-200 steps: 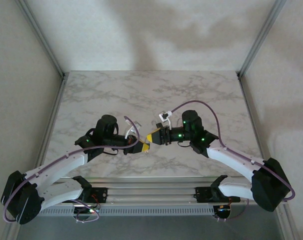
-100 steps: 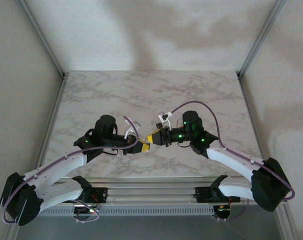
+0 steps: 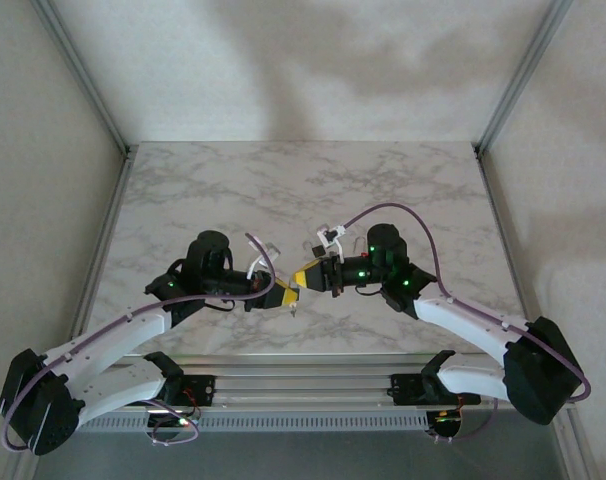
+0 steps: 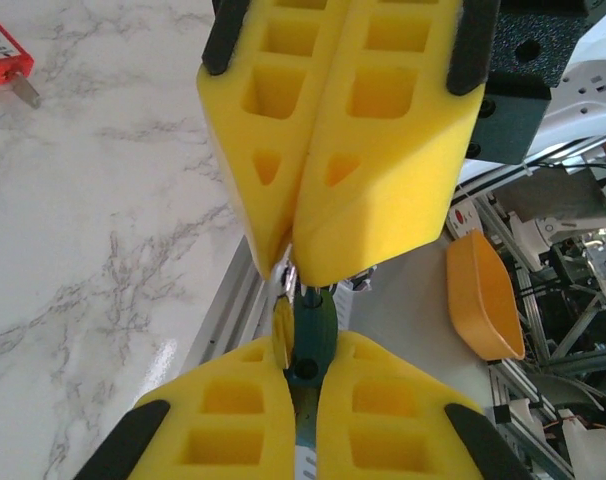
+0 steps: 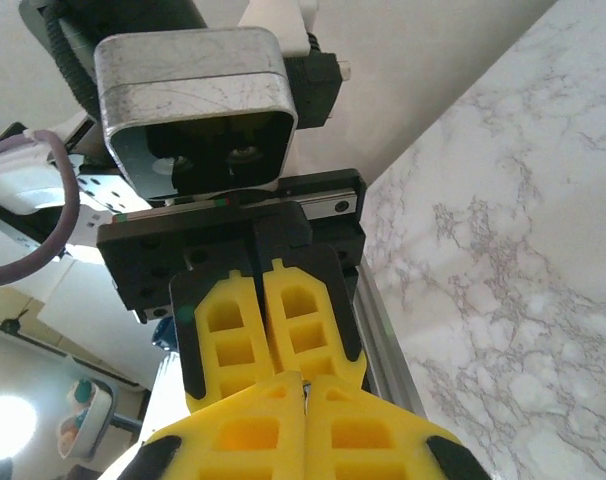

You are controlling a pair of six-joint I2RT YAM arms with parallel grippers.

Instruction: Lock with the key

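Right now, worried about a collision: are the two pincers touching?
Apart. The left wrist view shows a gap between the left pincer and right pincer, with a green item in it.

You worked over a white, grey-veined marble table (image 3: 233,190). A red padlock with a key (image 4: 1,58) in it lay flat on it, the key's metal head pointing toward the table's near edge.

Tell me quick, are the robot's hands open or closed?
Left gripper: shut on a green object.
Right gripper: shut; what its jaws pinch cannot be told.
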